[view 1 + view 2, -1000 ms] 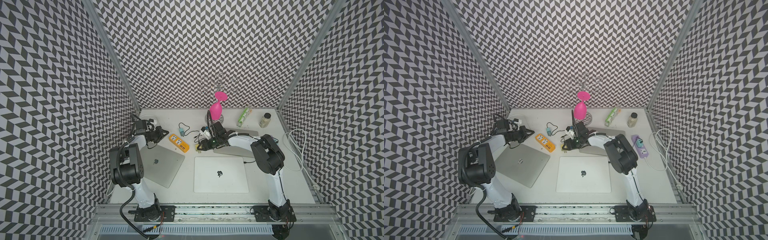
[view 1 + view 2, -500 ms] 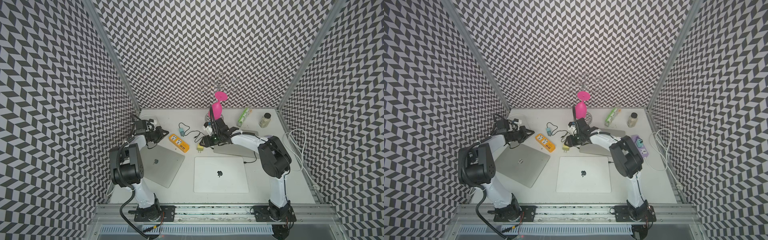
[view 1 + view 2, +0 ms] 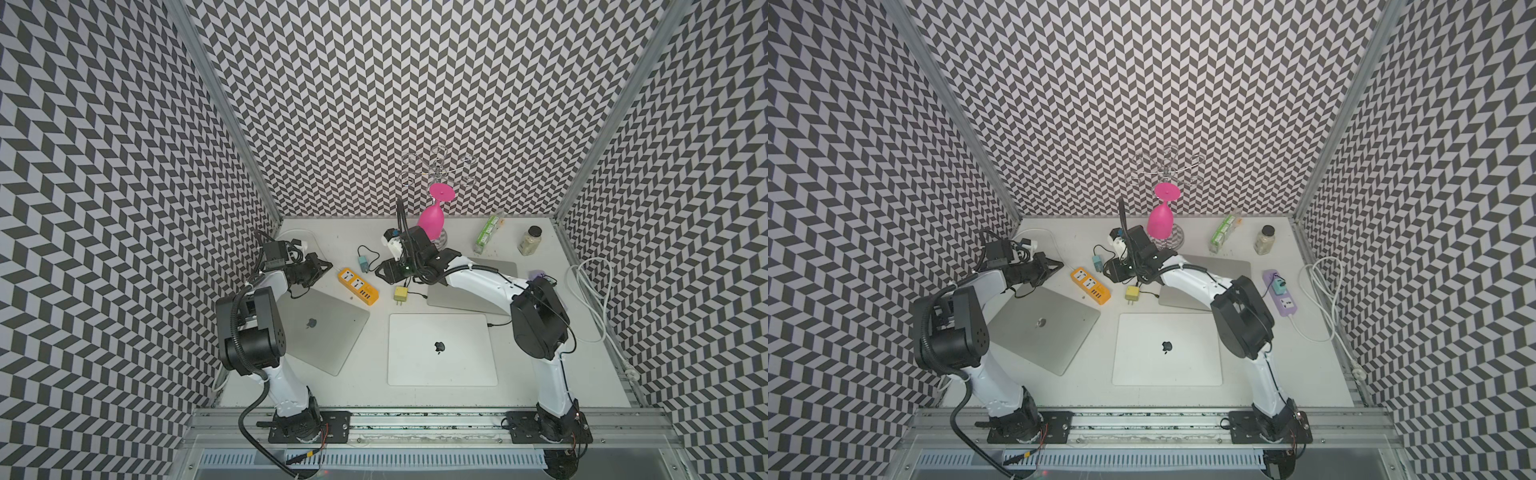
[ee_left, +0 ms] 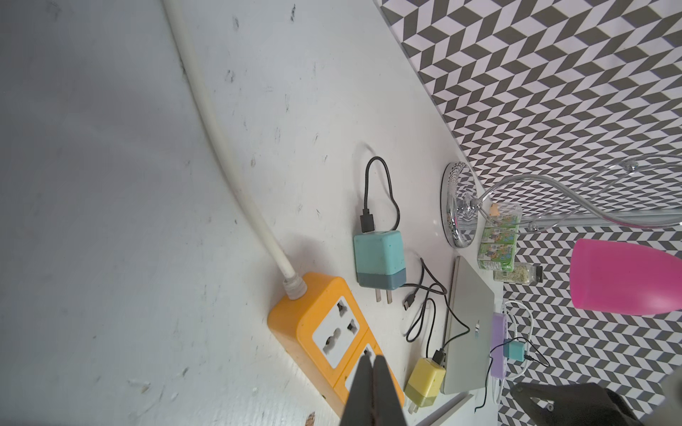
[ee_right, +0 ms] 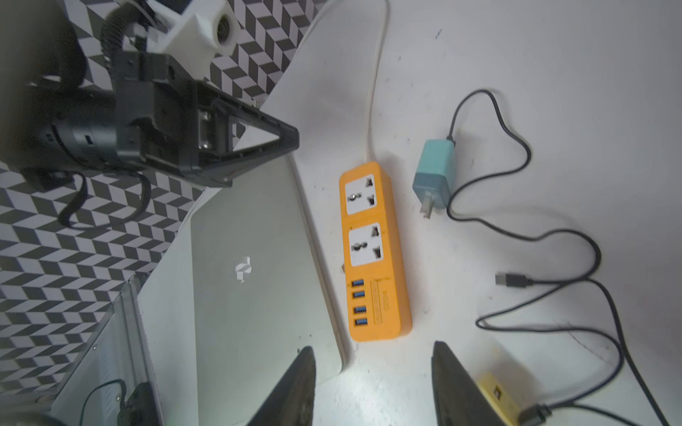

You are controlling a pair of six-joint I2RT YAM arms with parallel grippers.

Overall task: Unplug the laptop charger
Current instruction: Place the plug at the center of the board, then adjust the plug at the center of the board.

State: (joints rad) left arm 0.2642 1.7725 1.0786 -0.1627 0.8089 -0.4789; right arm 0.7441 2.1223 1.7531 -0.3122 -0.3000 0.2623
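right pincer backed off yellow charger, lying beside orange power strip

Walls carry a black-and-white chevron pattern; table is plain white. Power strip is orange with white socket faces and blue ports; yellow charger and teal charger both have black cables. Goblet is pink, second strip lilac, laptop lids silver.

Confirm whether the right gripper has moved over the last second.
Yes. The right gripper has shifted toward the back wall: from level with the orange power strip's near end to level with its far end.
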